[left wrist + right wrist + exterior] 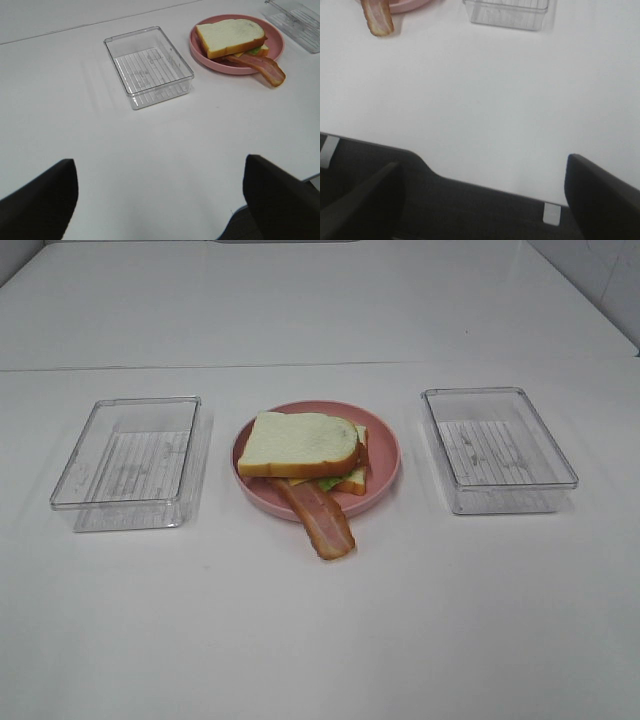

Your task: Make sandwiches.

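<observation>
White tabletop point(320, 640) filled every view, bare apart from three items in a row across its middle. You had both arms pulled back to the near edge, out of the high view. Your left gripper point(160, 200) stood with its fingers point(37, 200) spread wide and nothing between them; your right gripper point(480, 200) was likewise spread and empty, hanging over the near table edge.

Outward from there, the sandwich point(305, 452) sat assembled on the pink plate point(385, 455) at the centre: top bread slice point(298, 440) over cheese and lettuce point(330, 482), with a lower slice showing at the right. One bacon strip point(320, 520) ran out from under the stack, over the near rim and onto the table. A clear tray point(128, 462) lay well to the left of the plate and another tray point(498, 448) well to the right, both empty.

By my judgement the stack was built and only tidying remained. Should you correct the bacon, take it with the right gripper at its free near end, since that part lay clear of the bread, and push it in low so as not to tip the top slice. Keep the left gripper clear of the plate rim.
</observation>
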You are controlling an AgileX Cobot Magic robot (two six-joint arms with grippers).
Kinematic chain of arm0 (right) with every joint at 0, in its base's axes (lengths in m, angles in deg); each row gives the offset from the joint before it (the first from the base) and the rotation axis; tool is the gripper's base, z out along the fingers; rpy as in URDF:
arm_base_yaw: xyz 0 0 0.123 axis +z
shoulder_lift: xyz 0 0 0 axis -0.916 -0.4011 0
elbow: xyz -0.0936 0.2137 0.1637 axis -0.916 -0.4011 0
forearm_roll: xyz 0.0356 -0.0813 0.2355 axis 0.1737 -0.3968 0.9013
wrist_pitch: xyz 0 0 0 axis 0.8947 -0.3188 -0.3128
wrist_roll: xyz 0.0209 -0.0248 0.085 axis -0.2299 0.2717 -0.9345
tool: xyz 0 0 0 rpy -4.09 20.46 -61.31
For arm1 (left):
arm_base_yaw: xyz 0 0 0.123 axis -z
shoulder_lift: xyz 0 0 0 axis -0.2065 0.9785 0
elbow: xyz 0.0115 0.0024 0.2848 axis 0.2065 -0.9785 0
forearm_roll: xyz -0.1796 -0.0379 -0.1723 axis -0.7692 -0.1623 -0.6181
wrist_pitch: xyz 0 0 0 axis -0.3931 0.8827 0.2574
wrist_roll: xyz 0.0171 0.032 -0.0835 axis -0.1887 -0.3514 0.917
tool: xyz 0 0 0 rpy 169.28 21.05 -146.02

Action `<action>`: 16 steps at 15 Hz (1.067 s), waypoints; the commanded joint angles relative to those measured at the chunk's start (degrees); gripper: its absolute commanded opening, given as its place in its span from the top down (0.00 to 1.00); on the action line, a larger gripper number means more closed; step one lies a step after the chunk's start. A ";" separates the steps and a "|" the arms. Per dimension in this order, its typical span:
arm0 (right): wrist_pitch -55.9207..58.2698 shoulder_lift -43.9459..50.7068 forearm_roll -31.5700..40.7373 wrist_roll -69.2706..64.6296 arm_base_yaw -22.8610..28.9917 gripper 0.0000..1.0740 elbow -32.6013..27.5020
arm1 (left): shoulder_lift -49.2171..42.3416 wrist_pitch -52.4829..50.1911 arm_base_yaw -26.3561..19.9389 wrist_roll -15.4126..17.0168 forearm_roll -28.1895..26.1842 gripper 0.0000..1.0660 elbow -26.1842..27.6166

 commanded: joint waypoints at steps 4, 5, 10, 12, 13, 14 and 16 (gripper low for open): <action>-3.04 11.97 5.39 7.68 0.00 0.25 -1.49 | 0.06 -0.57 -0.17 -0.46 -0.86 0.20 -0.29; -5.16 11.57 4.64 7.16 0.00 0.25 -1.95 | 0.06 -0.57 -0.17 -0.40 -0.97 0.20 -0.29; -8.02 11.52 3.72 4.93 0.00 0.25 -3.50 | 0.06 -0.63 -0.17 -0.40 -0.74 0.20 -0.29; -8.02 11.52 3.72 4.93 0.00 0.25 -3.50 | 0.06 -0.63 -0.17 -0.40 -0.74 0.20 -0.29; -8.02 11.52 3.72 4.93 0.00 0.25 -3.50 | 0.06 -0.63 -0.17 -0.40 -0.74 0.20 -0.29; -8.02 11.52 3.72 4.93 0.00 0.25 -3.50 | 0.06 -0.63 -0.17 -0.40 -0.74 0.20 -0.29; -8.02 11.52 3.72 4.93 0.00 0.25 -3.50 | 0.06 -0.63 -0.17 -0.40 -0.74 0.20 -0.29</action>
